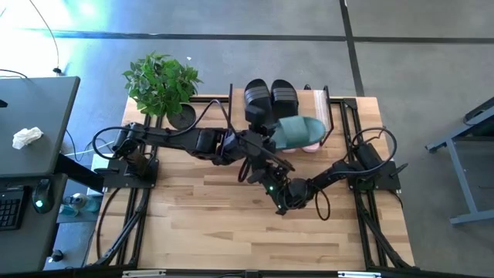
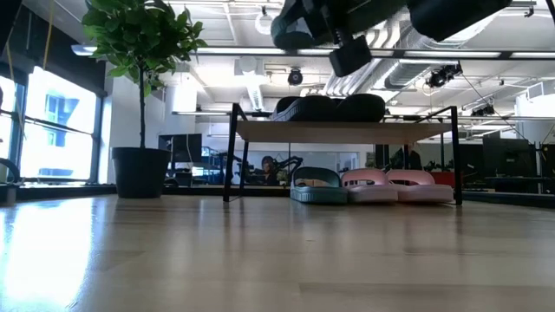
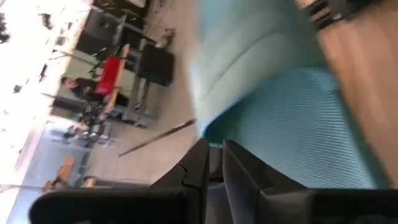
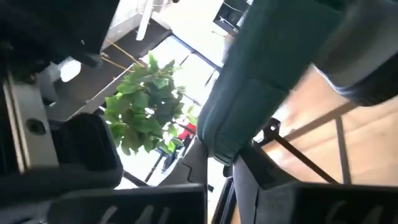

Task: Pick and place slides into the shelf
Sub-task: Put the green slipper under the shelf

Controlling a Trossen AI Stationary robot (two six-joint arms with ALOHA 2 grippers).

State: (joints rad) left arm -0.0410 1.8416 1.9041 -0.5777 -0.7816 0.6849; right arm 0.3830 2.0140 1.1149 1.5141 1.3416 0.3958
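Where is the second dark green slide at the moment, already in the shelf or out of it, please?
Out of it. The green slide is in the air above the shelf, in the left gripper; its mate lies beneath the shelf.

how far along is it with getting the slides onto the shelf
Five are stowed: two black slides on the shelf top, one green slide and two pink slides underneath. The last green slide is held above the shelf by the left gripper. It still needs placing.

The tabletop (image 1: 208, 224) is pale slatted wood, smooth with a soft sheen. The shelf (image 2: 347, 132) has a light wood board on thin matt black metal legs. The green slide (image 3: 298, 118) looks like matt rubber with fine ribbing. The pink slides (image 2: 399, 184) look smooth and matt.
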